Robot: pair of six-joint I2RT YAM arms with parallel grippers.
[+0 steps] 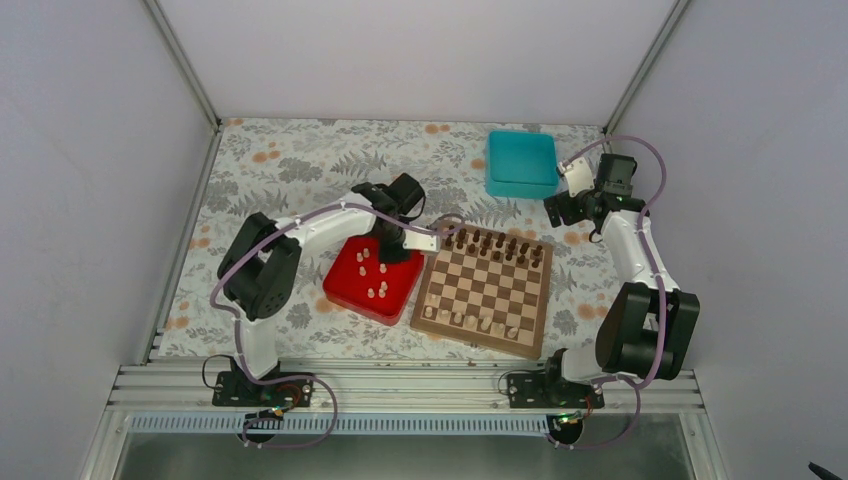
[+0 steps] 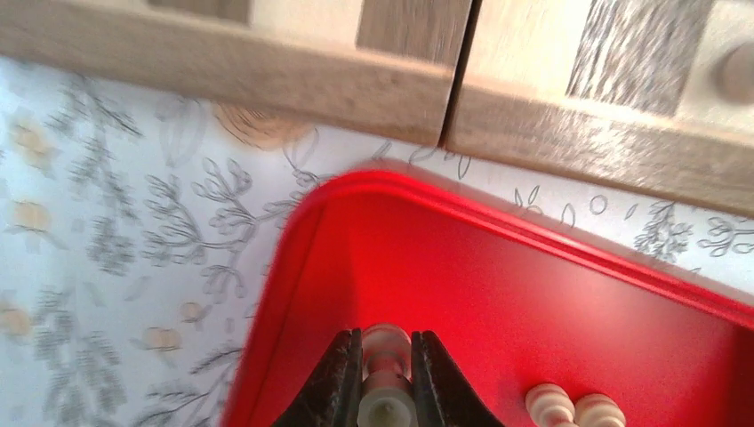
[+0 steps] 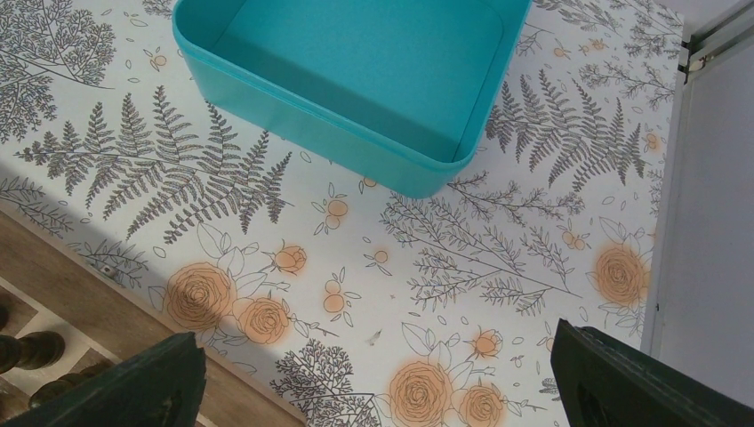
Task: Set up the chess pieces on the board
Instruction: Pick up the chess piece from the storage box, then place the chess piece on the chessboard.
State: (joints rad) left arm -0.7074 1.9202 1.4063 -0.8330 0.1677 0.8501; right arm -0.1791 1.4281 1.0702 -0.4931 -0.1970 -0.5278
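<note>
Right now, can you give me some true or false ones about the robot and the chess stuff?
1. The left end effector is shut on a pale chess piece in the red tray. True.
2. The right end effector is holding a chess piece. False: it is open and holds nothing.
3. The teal box is full of pieces. False: the part of its inside that shows is bare.
4. The board has dark pieces along its far edge. True.

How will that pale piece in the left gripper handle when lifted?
Likely stiff and light: the pale piece looks like small turned wood. Its rounded body could pivot or slip in the left gripper. Dropped, it probably rolls.
</note>
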